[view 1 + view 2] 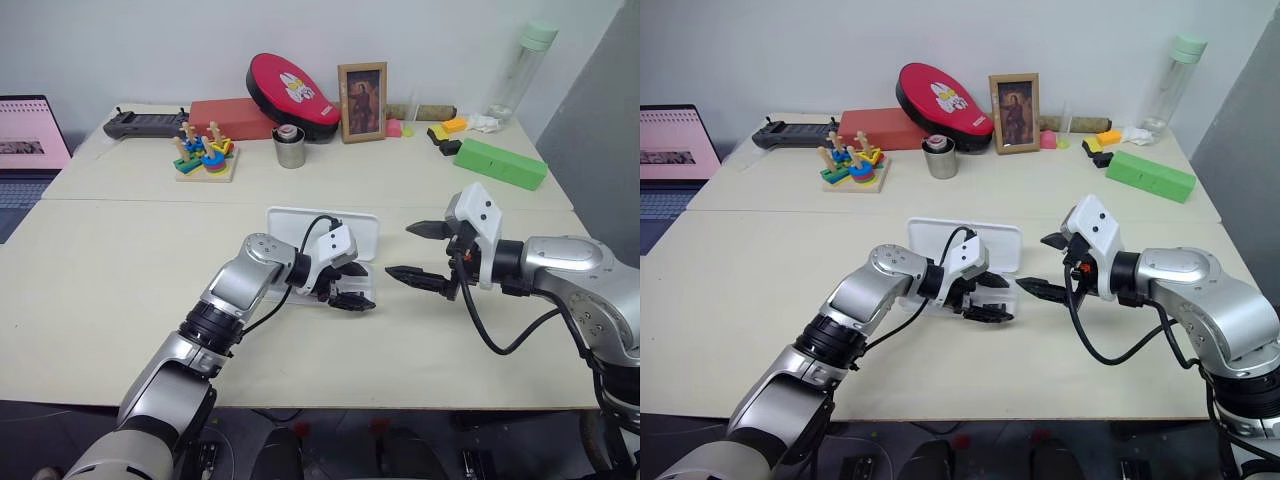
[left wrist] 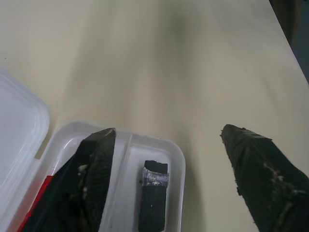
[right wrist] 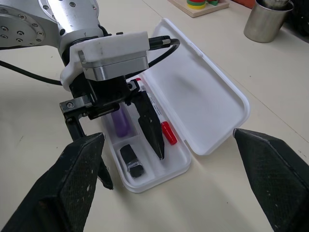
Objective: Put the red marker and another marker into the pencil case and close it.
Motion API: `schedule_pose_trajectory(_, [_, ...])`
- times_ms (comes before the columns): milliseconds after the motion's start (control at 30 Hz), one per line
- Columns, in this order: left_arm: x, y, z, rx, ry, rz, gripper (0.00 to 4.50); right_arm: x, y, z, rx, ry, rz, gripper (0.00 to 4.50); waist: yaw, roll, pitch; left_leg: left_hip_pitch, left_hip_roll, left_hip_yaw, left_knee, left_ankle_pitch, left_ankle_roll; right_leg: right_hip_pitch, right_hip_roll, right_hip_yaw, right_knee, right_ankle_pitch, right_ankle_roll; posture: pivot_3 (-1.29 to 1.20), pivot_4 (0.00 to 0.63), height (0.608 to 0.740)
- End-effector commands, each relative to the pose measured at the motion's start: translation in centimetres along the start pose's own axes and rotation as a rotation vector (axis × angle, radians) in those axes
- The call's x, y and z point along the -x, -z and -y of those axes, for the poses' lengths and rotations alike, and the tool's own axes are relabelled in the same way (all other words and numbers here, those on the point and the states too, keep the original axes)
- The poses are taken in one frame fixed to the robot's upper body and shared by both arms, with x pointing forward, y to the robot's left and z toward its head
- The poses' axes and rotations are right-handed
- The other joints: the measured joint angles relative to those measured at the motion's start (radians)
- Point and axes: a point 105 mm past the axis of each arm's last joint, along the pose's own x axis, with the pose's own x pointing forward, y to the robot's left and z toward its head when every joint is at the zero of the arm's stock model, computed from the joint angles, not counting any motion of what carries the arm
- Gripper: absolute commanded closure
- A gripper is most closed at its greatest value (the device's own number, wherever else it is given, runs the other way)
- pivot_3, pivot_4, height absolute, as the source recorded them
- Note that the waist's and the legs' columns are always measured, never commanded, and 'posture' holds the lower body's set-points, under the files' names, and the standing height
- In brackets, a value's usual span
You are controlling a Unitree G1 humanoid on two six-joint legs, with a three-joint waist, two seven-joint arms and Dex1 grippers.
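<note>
Right wrist view: the white rectangular plastic pencil case (image 3: 212, 104) with rounded corners is seen lying open on the pale table top (image 3: 270, 67), its lid folded flat beside its shallow tray. Three things are held in the tray: the slim white-barrelled marker with a red cap (image 3: 162, 126), laid along the compartment next to the hinge; the short purple marker (image 3: 120, 122), laid in the neighbouring compartment; and a small stubby black object (image 3: 131, 161) at the tray's near end, just beyond the purple marker's tip. The left gripper (image 3: 130, 145) is held over the tray with its two black fingers spread wide and nothing gripped, one finger reaching down into the tray beside the red cap, the other outside the tray's wall. The right gripper (image 1: 420, 252) is held above the table beside the case, spread fully and empty.
</note>
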Motion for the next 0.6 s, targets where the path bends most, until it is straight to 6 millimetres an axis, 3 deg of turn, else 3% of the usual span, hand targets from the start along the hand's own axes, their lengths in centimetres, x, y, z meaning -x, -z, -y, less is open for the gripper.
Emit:
schedule_pose_trajectory(33, [1.1, -1.8, -0.6, -0.001, -0.069, 0.095, 0.02, 0.3, -1.3, 0.4, 0.037, 0.003, 0.038, 0.0, 0.0, 0.0, 0.0, 0.0, 0.0, 0.0, 0.0, 0.0, 0.0, 0.0, 0.0, 0.0, 0.0, 0.0, 0.0, 0.0, 0.15, 0.74])
schedule_pose_trajectory(233, [5.9, -2.6, -1.5, 0.073, -0.24, 0.234, 0.02, -0.5, -3.4, 2.1, 0.047, 0.007, 0.092, 0.0, -0.012, 0.0, 0.0, 0.001, 0.0, 0.0, 0.0, 0.0, 0.0, 0.0, 0.0, 0.0, 0.0, 0.0, 0.0, 0.0, 0.15, 0.74])
schedule_pose_trajectory(400, [12.0, -3.7, -1.1, 0.057, -0.44, 0.378, 0.02, -2.9, -5.5, 4.7, 0.034, 0.036, 0.118, 0.0, -0.025, 0.0, 0.0, 0.002, 0.0, 0.0, 0.0, 0.0, 0.0, 0.0, 0.0, 0.0, 0.001, 0.0, 0.0, 0.0, 0.15, 0.74])
schedule_pose_trajectory(567, [16.9, -2.0, -1.7, 0.096, -0.695, 0.405, 0.02, -6.5, -5.7, 7.5, -0.028, 0.095, 0.091, 0.0, -0.022, 0.0, 0.0, 0.002, 0.001, -0.001, 0.0, 0.0, 0.0, 0.001, 0.0, 0.0, 0.001, 0.0, 0.0, 0.0, 0.15, 0.74])
schedule_pose_trajectory(600, [17.5, -1.7, -1.7, 0.1, -0.725, 0.408, 0.0, -7.0, -5.6, 7.9, -0.035, 0.104, 0.084, 0.36, -0.023, 0.0, 0.0, 0.002, 0.0, -0.001, 0.0, 0.0, 0.0, 0.001, 0.0, -0.001, 0.001, 0.0, 0.0, 0.0, 0.15, 0.74])
